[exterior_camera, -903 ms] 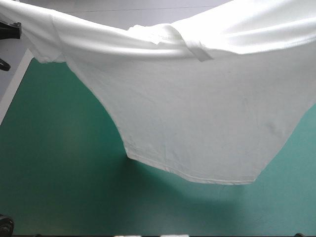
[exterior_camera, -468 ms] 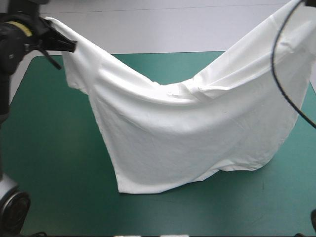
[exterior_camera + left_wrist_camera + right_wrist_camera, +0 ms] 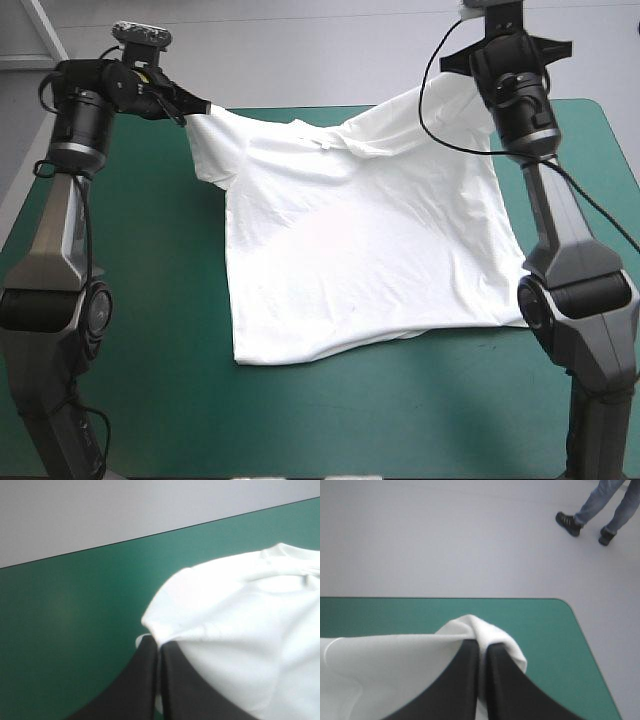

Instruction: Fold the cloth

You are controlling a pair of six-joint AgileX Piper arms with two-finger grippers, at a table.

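From above, the T-shirt point(image 3: 360, 260) lies mostly spread on the teal-green bench point(image 3: 140, 300), its hem toward the near side and its shoulders lifted off the cover at the far side. The left tool point(image 3: 200, 106) pinches the far-left shoulder and the right tool point(image 3: 462, 84) the far-right one, and the neckline sags between them. In the left wrist view the black fingers point(image 3: 145, 680) are pressed together in a point with a fold of white fabric point(image 3: 250, 630) nipped at the tip. The right wrist view shows the same: the tool point(image 3: 482, 647) is all but closed on a bunched corner of the T-shirt point(image 3: 385, 665), near the bench's far-right corner. The fabric looks light, limp and thin, likely to droop and wrinkle wherever unsupported. Shoulder seams or hem corners seem the surest holds.
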